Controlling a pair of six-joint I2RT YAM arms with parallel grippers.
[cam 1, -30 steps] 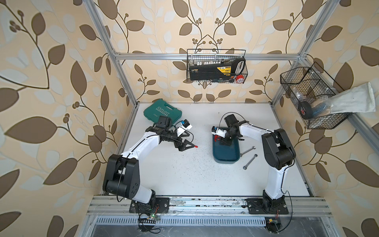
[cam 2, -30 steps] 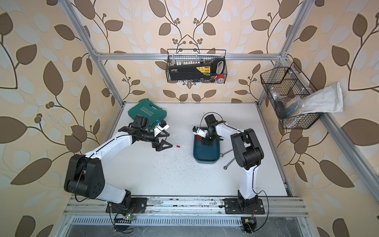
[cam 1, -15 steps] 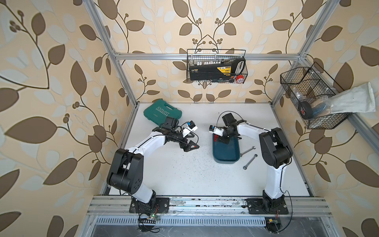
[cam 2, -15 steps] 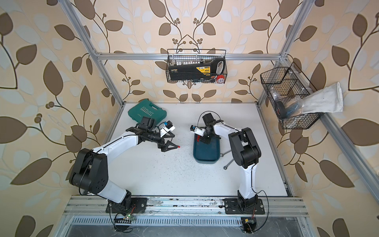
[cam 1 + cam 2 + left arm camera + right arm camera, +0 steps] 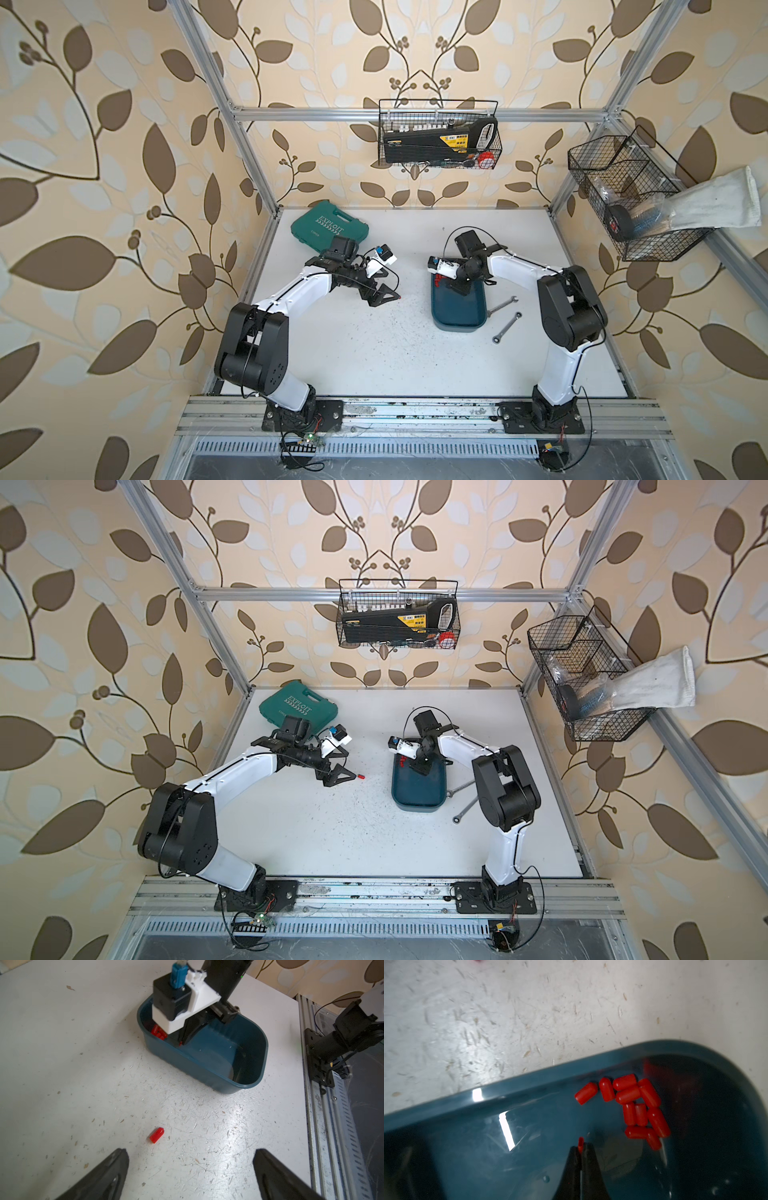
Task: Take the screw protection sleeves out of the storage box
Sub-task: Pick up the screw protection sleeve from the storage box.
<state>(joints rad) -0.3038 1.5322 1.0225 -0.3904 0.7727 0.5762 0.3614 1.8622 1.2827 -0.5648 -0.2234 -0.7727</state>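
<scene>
Pinching one red sleeve (image 5: 580, 1144), the right jaws are closed inside the storage box (image 5: 529, 1086) — clear only in the right wrist view. The other screw protection sleeves (image 5: 640, 1109) lie clustered by its wall. The left jaws gape wide — a loose sleeve (image 5: 156, 1135) lies on the worktop (image 5: 62, 1064) before them. In both top views the cluster is a mere speck.

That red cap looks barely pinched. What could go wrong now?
The right gripper holds the pinched sleeve only at its very tips, so it may slip and fall into the storage box. The loose sleeve on the table lies near the open left gripper, which might knock it away.
</scene>
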